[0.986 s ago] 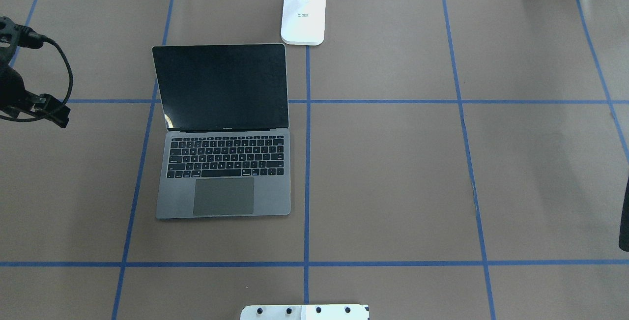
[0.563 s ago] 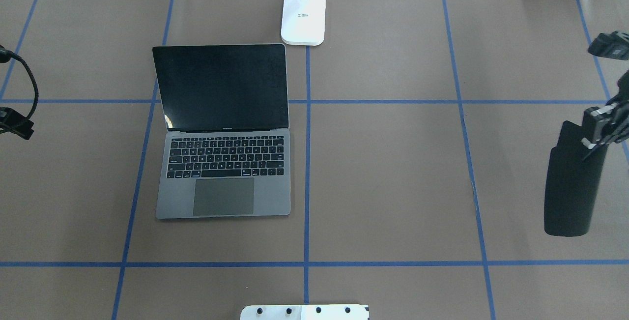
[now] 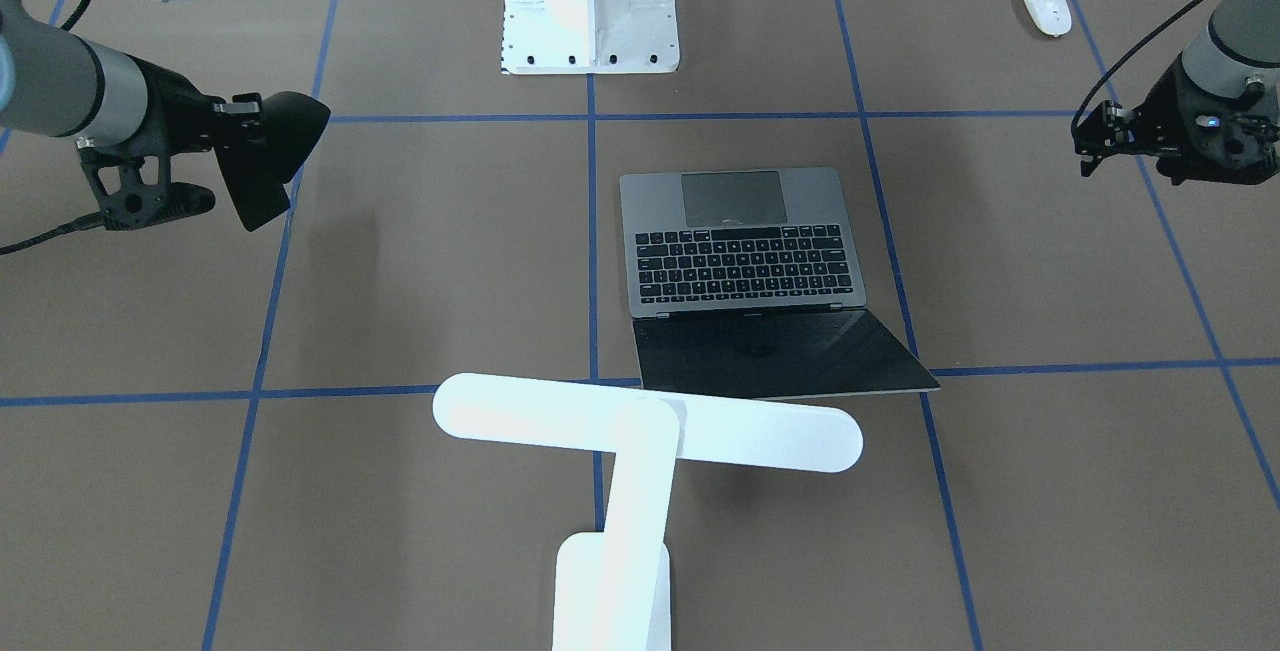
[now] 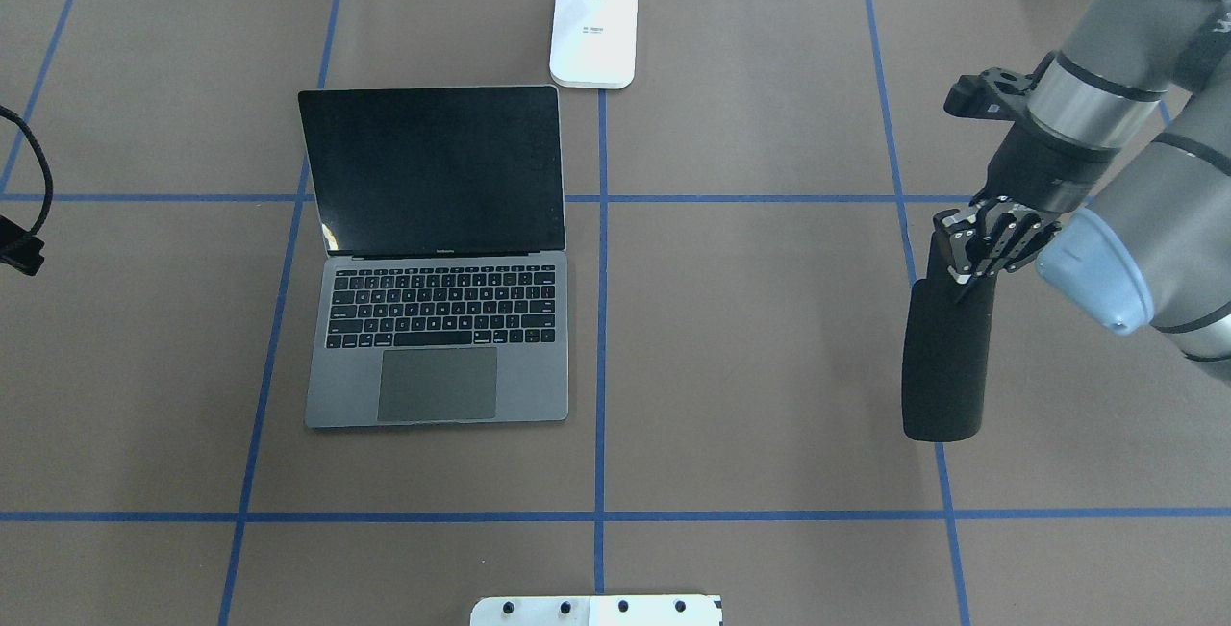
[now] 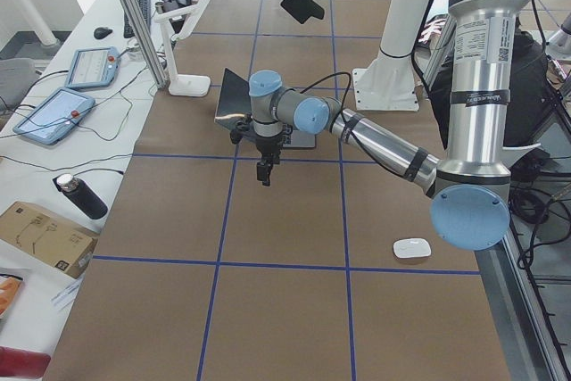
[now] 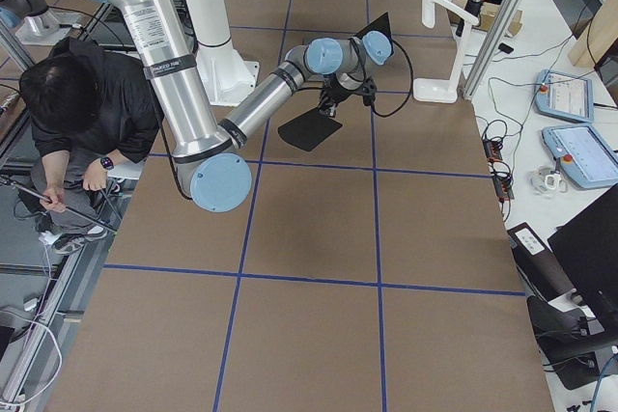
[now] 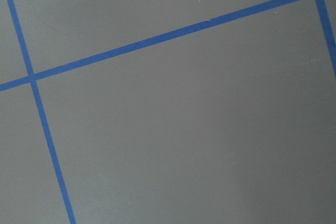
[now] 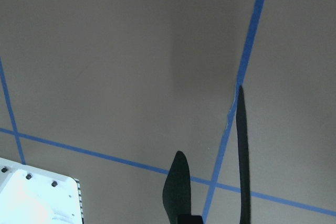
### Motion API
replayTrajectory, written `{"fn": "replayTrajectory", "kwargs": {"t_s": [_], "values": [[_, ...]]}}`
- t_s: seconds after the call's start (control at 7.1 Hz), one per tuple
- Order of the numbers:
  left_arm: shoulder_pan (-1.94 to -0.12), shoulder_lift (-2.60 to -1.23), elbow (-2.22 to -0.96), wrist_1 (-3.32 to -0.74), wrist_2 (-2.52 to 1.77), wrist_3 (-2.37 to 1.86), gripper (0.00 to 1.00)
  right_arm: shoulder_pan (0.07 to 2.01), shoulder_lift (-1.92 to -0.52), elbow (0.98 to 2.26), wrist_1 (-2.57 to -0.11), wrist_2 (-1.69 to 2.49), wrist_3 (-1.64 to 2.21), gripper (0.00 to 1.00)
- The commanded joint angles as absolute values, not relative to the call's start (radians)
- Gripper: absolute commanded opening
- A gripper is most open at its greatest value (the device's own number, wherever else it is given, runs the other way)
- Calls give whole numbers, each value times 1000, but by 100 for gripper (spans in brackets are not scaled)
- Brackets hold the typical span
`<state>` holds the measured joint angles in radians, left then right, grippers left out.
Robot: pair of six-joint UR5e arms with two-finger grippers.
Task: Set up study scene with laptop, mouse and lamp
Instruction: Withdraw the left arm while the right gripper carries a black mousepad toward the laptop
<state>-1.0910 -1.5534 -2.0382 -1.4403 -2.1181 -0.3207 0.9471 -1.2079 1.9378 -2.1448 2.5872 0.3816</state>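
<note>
The laptop (image 4: 438,318) lies open left of the table's middle, its black screen tilted back; it also shows in the front view (image 3: 745,251). The lamp (image 3: 650,426) stands behind it, with its base (image 4: 594,35) at the far edge. The mouse (image 3: 1045,7) lies near the robot's side, by the left arm; it is out of the overhead view. My right gripper (image 4: 967,275) is shut on the top edge of a black mat (image 4: 942,357), which hangs above the table's right part. My left gripper (image 3: 1090,141) is empty, off the laptop's left, with its fingers apart.
The white robot pedestal (image 3: 588,1) stands at the near middle edge. Blue tape lines grid the brown table cover (image 4: 769,366). A person (image 6: 77,113) sits by the robot's right side. Tablets and a bottle lie beyond the far edge (image 5: 62,113).
My right arm has come in from the right with the black mat and carried it leftward. My left gripper has drawn back almost out of the overhead view's left edge.
</note>
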Motion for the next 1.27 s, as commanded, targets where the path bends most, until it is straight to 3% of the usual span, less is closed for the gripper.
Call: {"fn": "replayTrajectory", "kwargs": {"t_s": [0.0, 1.13], "values": [[-1092, -1552, -2037, -1440, -2117, -321, 100, 875, -1184, 1838, -1897, 2576, 585, 0], [-1106, -1554, -2006, -1440, -2115, -331, 100, 744, -928, 1367, -1367, 2481, 922, 0]]}}
